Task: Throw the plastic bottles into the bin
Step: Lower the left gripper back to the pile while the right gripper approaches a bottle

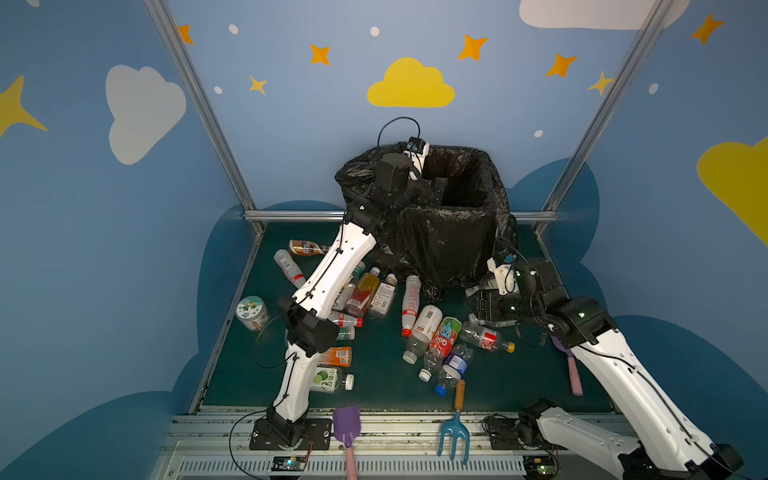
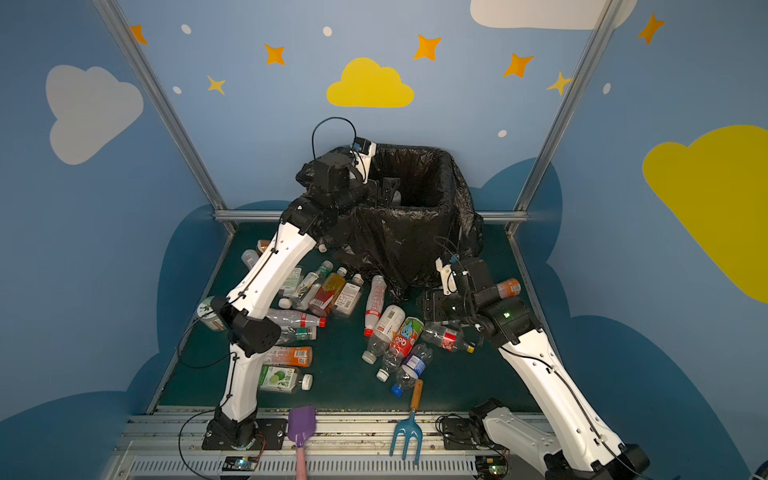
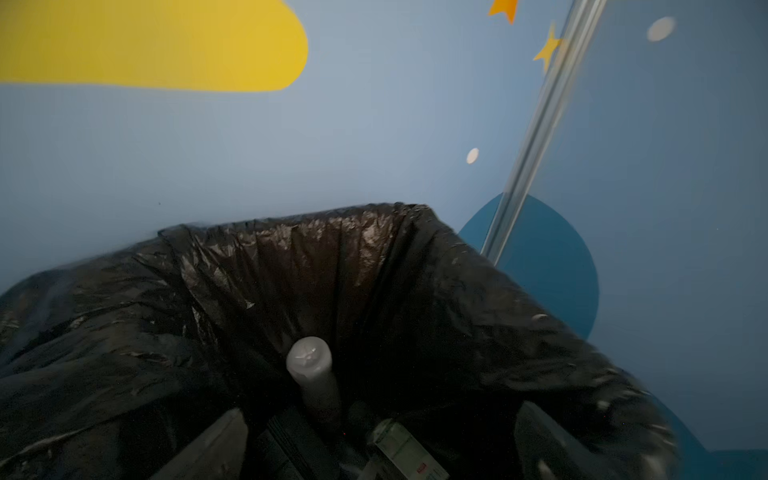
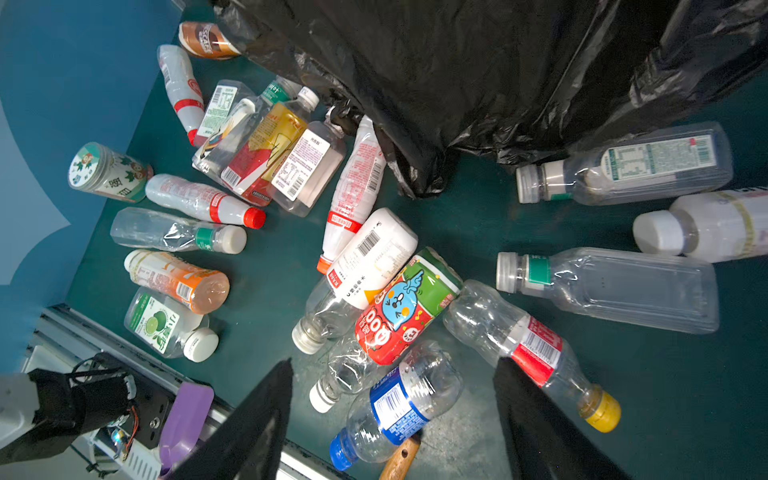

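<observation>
Black glossy plastic, crinkled: liner of the bin [image 1: 451,249], a large square bin at the rear of the dark green tabletop [image 1: 374,390].

Left end effector [image 1: 433,188]: raised over the bin's open mouth, near its left rim in both top views. Fingers apart, clamped on nothing.

Pale bottle [image 3: 309,361]: inside the bin, base turned toward the left wrist camera, free of the spread fingers. A labelled bottle [image 3: 409,453] lies beside it in the bin, partly cut off by the frame.

Right end effector [image 4: 395,363]: low over the tabletop, just in front of the bin's right corner. Fingers apart, nothing clamped between them.

Plastic bottles [image 1: 411,299]: well over a dozen, on their sides on the tabletop, in front of the bin and to both sides of it, all outside it.
- Red-and-green bottle [image 4: 407,307], blue-labelled bottle [image 4: 399,403] and yellow-capped bottle [image 4: 536,349] lie below the right end effector.
- In the right wrist view, one finger crosses the yellow-capped bottle; contact cannot be told.

Sundries:
- Round jar [image 1: 251,311] at the tabletop's left edge.
- Purple shovel [image 1: 347,424] and blue rake [image 1: 455,436] at the front edge.
- Pink-handled shovel [image 1: 574,376], partly under the right arm.
</observation>
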Tool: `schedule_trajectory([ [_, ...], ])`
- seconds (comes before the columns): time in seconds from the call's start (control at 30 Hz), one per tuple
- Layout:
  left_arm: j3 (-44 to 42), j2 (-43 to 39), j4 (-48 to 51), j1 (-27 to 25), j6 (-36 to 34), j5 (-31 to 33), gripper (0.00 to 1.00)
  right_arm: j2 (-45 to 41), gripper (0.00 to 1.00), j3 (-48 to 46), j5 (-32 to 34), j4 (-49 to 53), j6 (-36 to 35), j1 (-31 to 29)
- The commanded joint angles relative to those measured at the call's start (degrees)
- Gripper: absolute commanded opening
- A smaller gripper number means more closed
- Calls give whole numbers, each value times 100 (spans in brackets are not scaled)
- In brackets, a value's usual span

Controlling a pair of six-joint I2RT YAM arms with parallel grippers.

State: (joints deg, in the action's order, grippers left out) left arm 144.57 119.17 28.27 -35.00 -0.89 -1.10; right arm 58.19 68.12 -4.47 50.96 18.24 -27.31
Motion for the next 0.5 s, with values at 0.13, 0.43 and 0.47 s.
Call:
schedule_trajectory([
  [0.13, -1813, -2432, 697, -199, 172, 1419, 100, 180, 75, 37, -212, 30, 456, 788],
  [0.43, -5542, -4835, 1359, 666, 1509, 1656, 100, 465, 77, -552, -1209, 301, 1239, 2485],
  [0.47, -5835, -5024, 1382, 796, 1639, 1529, 100, 504, 78, -645, -1404, 315, 1268, 2523],
])
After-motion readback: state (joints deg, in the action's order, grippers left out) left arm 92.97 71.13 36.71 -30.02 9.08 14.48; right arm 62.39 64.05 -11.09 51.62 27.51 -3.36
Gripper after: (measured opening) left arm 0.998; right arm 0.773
